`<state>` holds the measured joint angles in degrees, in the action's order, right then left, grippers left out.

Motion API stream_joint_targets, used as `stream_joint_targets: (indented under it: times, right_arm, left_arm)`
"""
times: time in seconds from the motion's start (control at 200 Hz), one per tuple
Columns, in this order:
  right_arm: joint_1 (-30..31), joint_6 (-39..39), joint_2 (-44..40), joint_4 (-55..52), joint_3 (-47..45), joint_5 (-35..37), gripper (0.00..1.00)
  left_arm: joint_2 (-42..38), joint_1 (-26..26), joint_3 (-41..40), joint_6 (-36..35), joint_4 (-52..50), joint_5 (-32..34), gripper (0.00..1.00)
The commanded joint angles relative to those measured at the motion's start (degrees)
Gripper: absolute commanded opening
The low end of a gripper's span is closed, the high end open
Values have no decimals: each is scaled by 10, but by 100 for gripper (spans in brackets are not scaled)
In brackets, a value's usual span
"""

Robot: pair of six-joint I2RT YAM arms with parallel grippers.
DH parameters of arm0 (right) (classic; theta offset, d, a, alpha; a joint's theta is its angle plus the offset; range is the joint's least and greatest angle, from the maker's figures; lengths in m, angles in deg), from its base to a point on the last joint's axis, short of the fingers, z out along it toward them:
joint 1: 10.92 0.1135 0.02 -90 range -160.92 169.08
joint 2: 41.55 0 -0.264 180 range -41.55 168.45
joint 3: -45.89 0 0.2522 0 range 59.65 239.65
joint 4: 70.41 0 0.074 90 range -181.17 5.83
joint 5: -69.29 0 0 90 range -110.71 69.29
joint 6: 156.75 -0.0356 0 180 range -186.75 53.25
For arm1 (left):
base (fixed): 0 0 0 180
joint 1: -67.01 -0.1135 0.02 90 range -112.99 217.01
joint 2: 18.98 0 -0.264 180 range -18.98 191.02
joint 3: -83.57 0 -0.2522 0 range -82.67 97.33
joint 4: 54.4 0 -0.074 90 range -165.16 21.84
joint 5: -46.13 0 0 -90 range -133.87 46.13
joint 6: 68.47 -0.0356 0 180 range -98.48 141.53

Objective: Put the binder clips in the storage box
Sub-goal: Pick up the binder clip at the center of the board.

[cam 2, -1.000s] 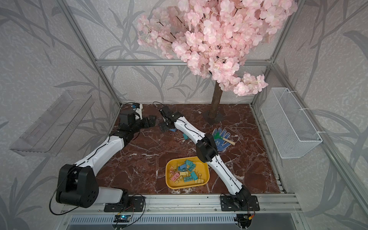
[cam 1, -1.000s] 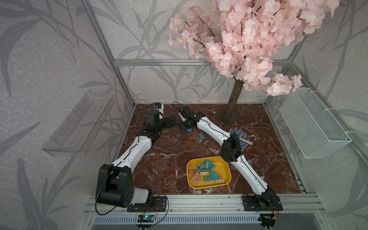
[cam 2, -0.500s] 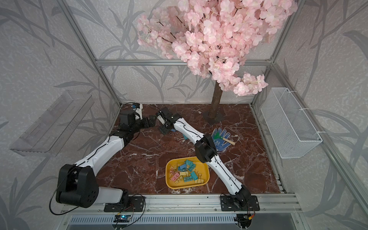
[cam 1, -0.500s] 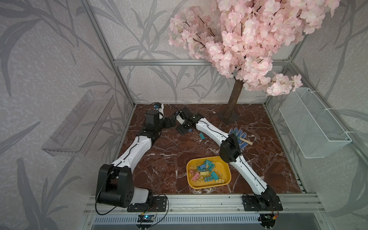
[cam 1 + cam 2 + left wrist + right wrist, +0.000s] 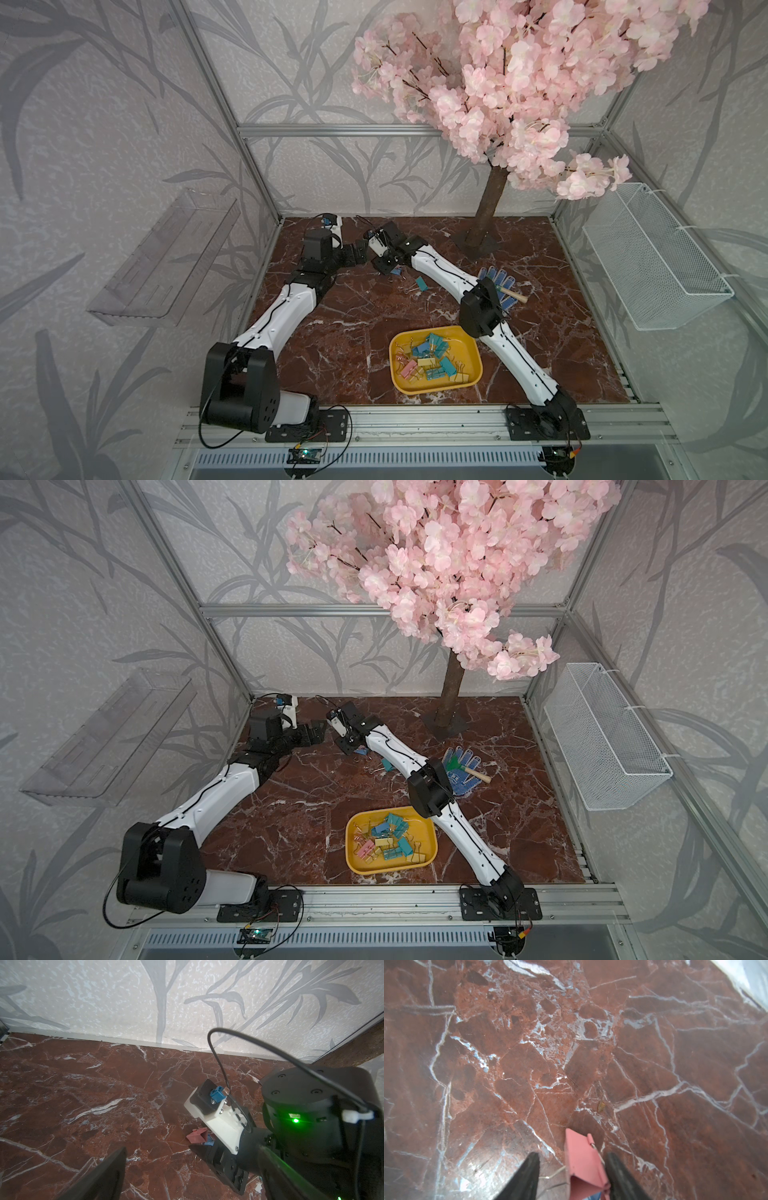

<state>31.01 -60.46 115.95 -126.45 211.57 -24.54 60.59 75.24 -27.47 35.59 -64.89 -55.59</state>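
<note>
While the right end effector [image 5: 573, 1155] stands part-open astride the pink binder clip [image 5: 581, 1167] on the far tabletop [image 5: 571, 1053], the clip's long axis seemingly runs lengthwise between the fingers [image 5: 618, 1172], touching one.

Right wrist view: my right gripper [image 5: 572, 1154] ran off the frame edge, the pink clip [image 5: 583, 1165] cut off with it; a blue clip [image 5: 592, 1196] underneath barely showed.
</note>
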Motion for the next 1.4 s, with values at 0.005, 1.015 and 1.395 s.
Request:
stream_joint_targets:
  times: [0.005, 1.015, 1.395]
  right_arm:
    - [-1, 0, 9, 8, 8, -6, 40]
    - [10, -53, -268, -64, -153, 11, 18]
    - [14, -268, -852, 77, -808, 36, 18]
  left_arm:
    - [-11, -4, -8, -6, 10, -6, 100]
    - [-41, -22, -30, 4, 42, -7, 100]
    - [-35, -21, -31, 2, 51, -29, 100]
